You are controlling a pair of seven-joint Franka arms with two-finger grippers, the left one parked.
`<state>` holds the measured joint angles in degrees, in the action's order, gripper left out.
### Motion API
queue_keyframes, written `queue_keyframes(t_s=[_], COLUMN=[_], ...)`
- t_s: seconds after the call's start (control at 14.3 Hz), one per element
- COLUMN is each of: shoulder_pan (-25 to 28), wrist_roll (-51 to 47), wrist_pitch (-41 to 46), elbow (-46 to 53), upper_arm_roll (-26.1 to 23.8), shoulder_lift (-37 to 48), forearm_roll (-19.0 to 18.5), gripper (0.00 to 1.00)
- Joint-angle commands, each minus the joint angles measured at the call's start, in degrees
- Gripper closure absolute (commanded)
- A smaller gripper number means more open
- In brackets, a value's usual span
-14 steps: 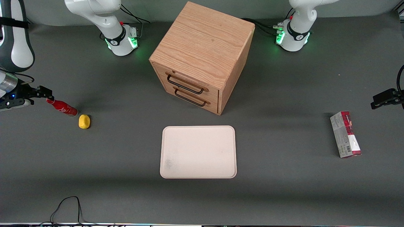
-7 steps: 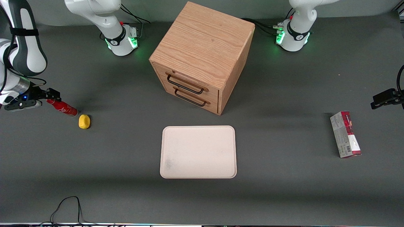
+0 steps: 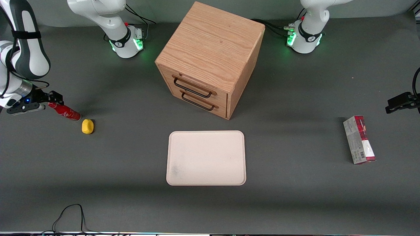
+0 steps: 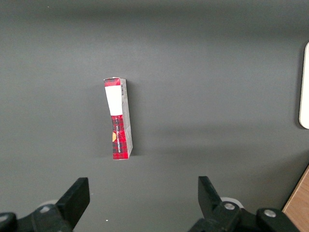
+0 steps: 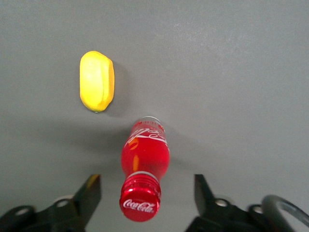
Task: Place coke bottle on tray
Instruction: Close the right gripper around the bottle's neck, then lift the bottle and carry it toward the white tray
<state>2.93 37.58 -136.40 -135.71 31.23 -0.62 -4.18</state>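
Observation:
The coke bottle (image 3: pixel 67 113) is a small red bottle with white script, standing on the dark table toward the working arm's end. In the right wrist view the coke bottle (image 5: pixel 145 154) points its red cap up at the camera. My right gripper (image 3: pixel 56 97) hangs just above the bottle's top, open. In the wrist view the gripper (image 5: pixel 147 189) has one black finger on each side of the cap, apart from it. The cream tray (image 3: pixel 206 158) lies flat near the table's middle, with nothing on it.
A yellow lemon-like object (image 3: pixel 87 126) lies close beside the bottle, nearer the front camera; it shows as the yellow object (image 5: pixel 97 81) in the wrist view. A wooden two-drawer cabinet (image 3: pixel 210 59) stands above the tray. A red-and-grey carton (image 3: pixel 359 140) lies toward the parked arm's end.
My right gripper has moved in toward the bottle's cap, most of it in the first half second. The bottle, tray and other objects have not moved.

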Motion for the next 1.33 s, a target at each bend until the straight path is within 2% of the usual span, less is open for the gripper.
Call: queue_keyframes(t_s=[0.0, 0.14, 0.35, 0.49, 0.63, 0.84, 1.05, 1.26], shoulder_pan=[0.0, 0.1, 0.1, 0.3, 0.6, 1.5, 1.3, 1.1], wrist_roll=[4.1, 7.1, 7.0, 6.2, 5.6, -0.6, -7.8, -15.8], wrist_pitch=[-1.0, -0.8, -0.4, -0.2, 4.1, 21.4, 33.7, 42.7], elbow=[-0.2, -0.1, 0.3, 0.6, 3.4, 17.2, 30.6, 44.9], upper_arm_roll=[0.3, 0.3, 0.3, 0.2, -0.3, -2.7, -8.3, -16.3], shoulder_lift=[-0.9, -1.6, -1.6, -1.4, -1.1, -2.0, -3.9, -7.2], forearm_roll=[2.7, 6.1, 6.3, 6.3, 6.3, 6.3, 6.4, 6.4], gripper=[0.41, 0.63, 0.99, 1.00, 1.00, 1.00, 1.00, 1.00])
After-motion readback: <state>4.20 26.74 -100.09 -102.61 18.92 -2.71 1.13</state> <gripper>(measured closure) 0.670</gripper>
